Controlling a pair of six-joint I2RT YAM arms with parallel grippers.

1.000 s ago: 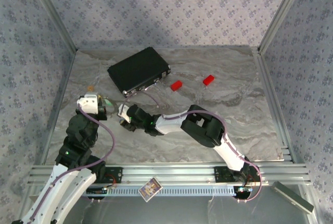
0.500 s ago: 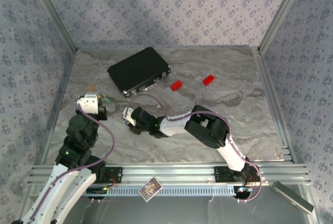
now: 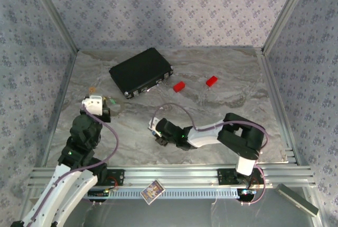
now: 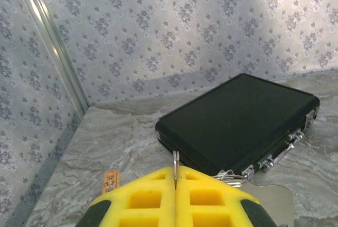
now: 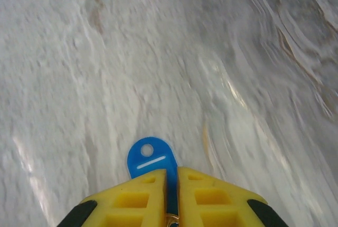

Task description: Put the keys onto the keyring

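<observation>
Right gripper (image 5: 172,177): clamped on the blue key (image 5: 150,155) — the plastic head juts past the yellow pads (image 5: 141,195), low over the marble table (image 5: 79,53).
Left gripper (image 4: 176,177): pressed fully shut, a thin metal sliver (image 4: 175,159) upright in the seam; what it belongs to is unclear.
Keyring (image 4: 230,175): silvery loops just beyond the left gripper, before the black case (image 4: 237,121).
Green key (image 3: 112,101): a speck beside the left gripper — detail unreadable.

One black case (image 3: 140,71) and two red blocks (image 3: 179,86) (image 3: 212,81) are lying out. One blue-headed key (image 5: 150,158) is showing; a greenish speck (image 3: 112,101) may be making that two keys.
</observation>
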